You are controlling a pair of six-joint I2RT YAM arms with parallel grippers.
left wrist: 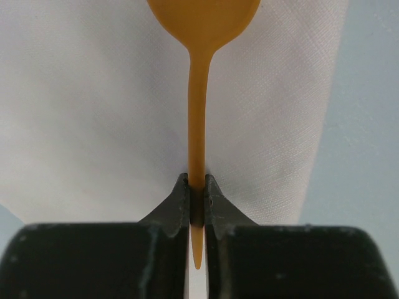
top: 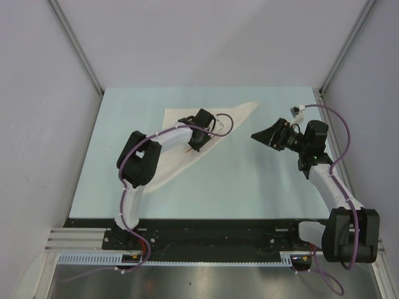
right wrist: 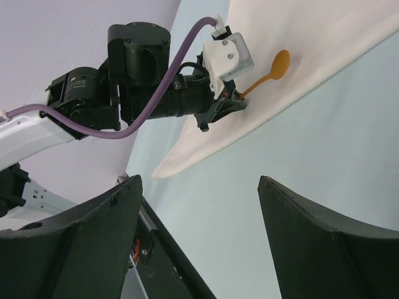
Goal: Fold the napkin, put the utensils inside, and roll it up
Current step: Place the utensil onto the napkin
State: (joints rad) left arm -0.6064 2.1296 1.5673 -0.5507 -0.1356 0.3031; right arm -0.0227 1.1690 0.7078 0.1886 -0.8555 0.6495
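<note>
1. Left gripper (left wrist: 196, 190) is pinching the spoon (left wrist: 197, 124) by its thin handle. The jaws are almost closed on it, and the handle's tip is poking back past the fingertips.
2. The spoon's long axis is running straight out from the fingers, with the round bowl leading away from the wrist.
3. The napkin (top: 240, 111) is lying flat on the table (top: 249, 180), looking folded into a triangle. The spoon is sitting over the napkin's middle, with cloth showing beneath the whole handle. Whether the bowl is touching the cloth cannot be told.
4. Right gripper (top: 267, 136) is hanging off the napkin's right side, well apart from it. Its fingers are spread wide, holding nothing and pointing toward the cloth.
5. Judging by this, the fold is looking done, the placing step is under way, and rolling is not yet begun.
6. The left arm is by far the nearer one. The coming move is probably calling for lowering the spoon onto the napkin and letting go, keeping it inside the cloth's edges so the roll can wrap it.
</note>
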